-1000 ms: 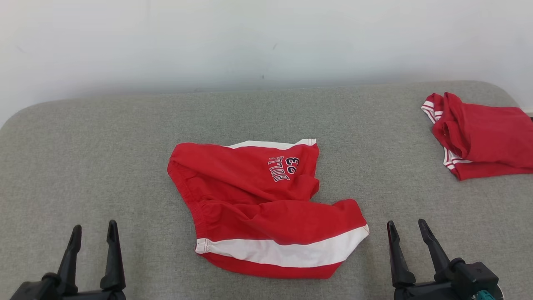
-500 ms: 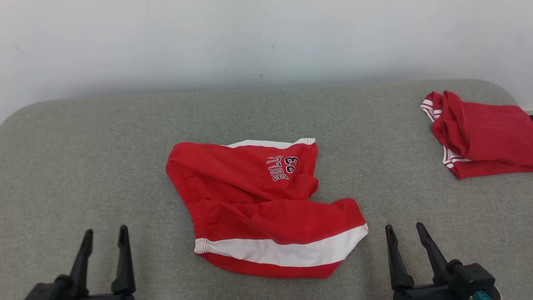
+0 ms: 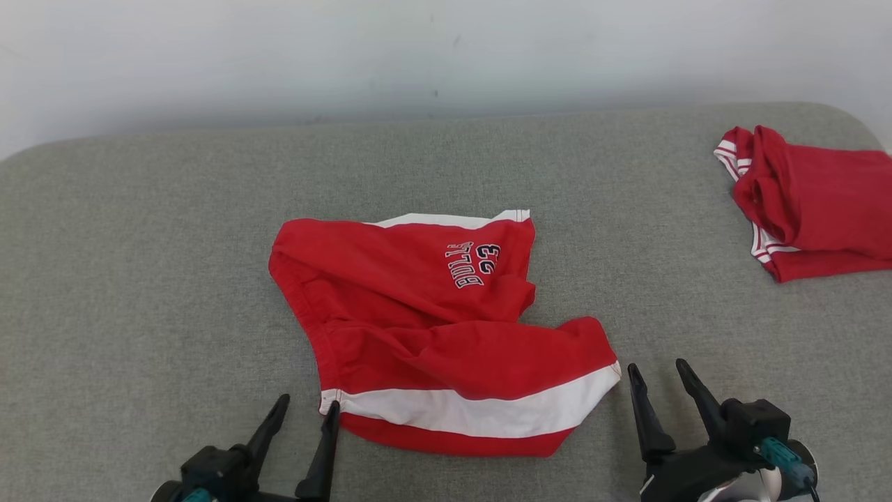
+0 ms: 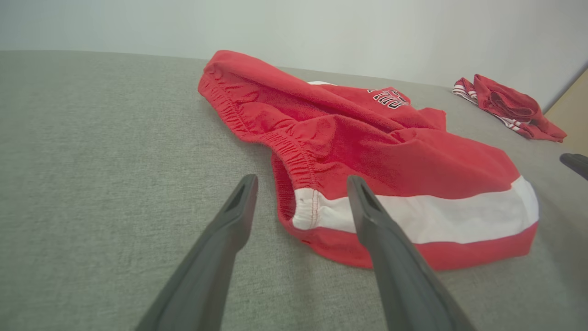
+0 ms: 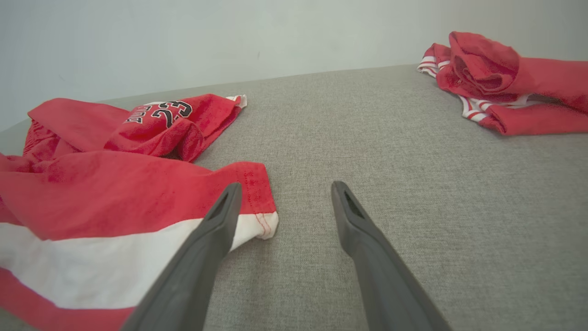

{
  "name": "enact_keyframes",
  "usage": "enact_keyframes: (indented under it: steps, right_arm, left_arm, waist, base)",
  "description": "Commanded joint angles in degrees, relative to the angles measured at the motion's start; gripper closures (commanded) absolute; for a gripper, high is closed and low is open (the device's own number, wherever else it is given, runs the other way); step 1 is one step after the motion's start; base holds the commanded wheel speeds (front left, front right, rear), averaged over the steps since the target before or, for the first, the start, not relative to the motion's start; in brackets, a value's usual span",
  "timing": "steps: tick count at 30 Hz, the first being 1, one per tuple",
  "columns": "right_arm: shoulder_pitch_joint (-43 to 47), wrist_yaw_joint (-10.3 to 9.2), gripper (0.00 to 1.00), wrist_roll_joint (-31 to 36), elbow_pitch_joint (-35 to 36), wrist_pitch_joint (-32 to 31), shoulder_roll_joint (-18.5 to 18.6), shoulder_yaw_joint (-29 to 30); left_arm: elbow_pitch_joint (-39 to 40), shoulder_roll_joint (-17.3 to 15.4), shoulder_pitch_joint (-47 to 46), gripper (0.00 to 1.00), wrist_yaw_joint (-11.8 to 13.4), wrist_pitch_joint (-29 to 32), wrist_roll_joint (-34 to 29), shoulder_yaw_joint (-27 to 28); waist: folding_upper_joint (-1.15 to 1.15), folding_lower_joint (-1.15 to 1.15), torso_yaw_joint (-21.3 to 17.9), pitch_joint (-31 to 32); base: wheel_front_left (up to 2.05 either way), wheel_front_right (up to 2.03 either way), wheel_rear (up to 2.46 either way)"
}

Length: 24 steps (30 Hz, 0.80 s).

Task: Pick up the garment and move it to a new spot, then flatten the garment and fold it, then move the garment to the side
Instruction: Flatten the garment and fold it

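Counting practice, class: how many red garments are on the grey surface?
2: crumpled red-and-white shorts in the middle; a folded red garment at the far right, partly cropped.

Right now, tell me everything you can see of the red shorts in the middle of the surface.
The red shorts lie crumpled and unfolded on the grey padded surface. The cloth looks soft. A gathered elastic waistband runs down their left edge, a broad white band crosses the near leg, and "BULLS 23" lettering marks the far, bunched leg. The open left gripper straddles the near-left corner; whether it touches is unclear. The open right gripper sits beside the near-right corner.
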<state>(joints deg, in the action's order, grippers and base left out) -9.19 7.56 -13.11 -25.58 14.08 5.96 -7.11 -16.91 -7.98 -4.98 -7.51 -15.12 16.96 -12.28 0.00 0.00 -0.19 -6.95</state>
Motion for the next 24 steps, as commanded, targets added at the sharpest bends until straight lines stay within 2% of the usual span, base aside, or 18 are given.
enact_keyframes:
  steps: [1, 9, 15, 16, 17, 18, 19, 24]
  right_arm:
    - [-1.41, -0.18, 0.0, -0.59, -1.93, -0.05, 0.33, -0.44]
    - [-7.46, -0.18, 0.0, -3.16, -12.62, 0.67, -0.42, -3.84]
    - [-10.13, -0.17, 0.0, -5.53, -18.05, 0.78, -1.59, -6.8]
    - [-10.43, -0.17, 0.0, -6.17, -18.78, 0.81, -1.83, -7.2]
    - [-10.87, -0.17, 0.0, -7.03, -19.57, 0.8, -2.06, -7.72]
    - [-11.24, -0.15, 0.59, -7.64, -20.0, 0.67, -2.3, -8.34]
    - [-11.61, -0.03, 1.0, -8.2, -20.28, 0.67, -2.49, -9.01]
    - [-11.83, -0.03, 1.0, -9.56, -16.91, 1.01, -2.14, -10.15]
  left_arm:
    - [-1.63, -0.68, -1.51, 0.0, 0.1, 0.0, 0.82, -1.28]
    - [-8.21, -1.3, -7.14, 0.0, 0.09, 0.0, 3.78, -5.51]
    - [-11.67, -1.1, -9.54, 0.0, 0.08, 0.01, 6.12, -7.34]
    - [-11.97, -1.1, -9.94, 0.16, 0.08, 0.0, 6.3, -7.5]
    - [-12.29, -1.09, -10.32, 0.6, 0.08, 0.0, 6.56, -7.7]
    - [-12.53, -1.04, -10.52, 0.9, 0.08, 0.0, 6.83, -7.92]
    - [-12.76, -0.93, -10.63, 1.0, 0.08, 0.0, 7.0, -8.13]
    - [-11.74, -0.83, -10.88, 1.0, 0.08, 0.0, 7.49, -8.47]
  waist:
    - [0.0, 0.0, -0.01, -0.91]
    - [0.0, 0.0, 0.13, -3.33]
    - [0.0, 0.0, 0.34, -4.36]
    - [0.0, 0.0, 0.36, -4.5]
    - [0.0, 0.0, 0.37, -4.64]
    - [0.0, 0.0, 0.43, -4.78]
    - [0.0, 0.0, 0.5, -4.87]
    - [0.0, 0.0, 0.67, -4.34]
  base:
    - [0.0, 0.0, 0.0]
    - [0.0, 0.0, 0.0]
    - [0.0, 0.0, 0.0]
    - [0.0, 0.0, 0.0]
    - [0.0, 0.0, 0.0]
    - [0.0, 0.0, 0.0]
    - [0.0, 0.0, 0.0]
    - [0.0, 0.0, 0.0]
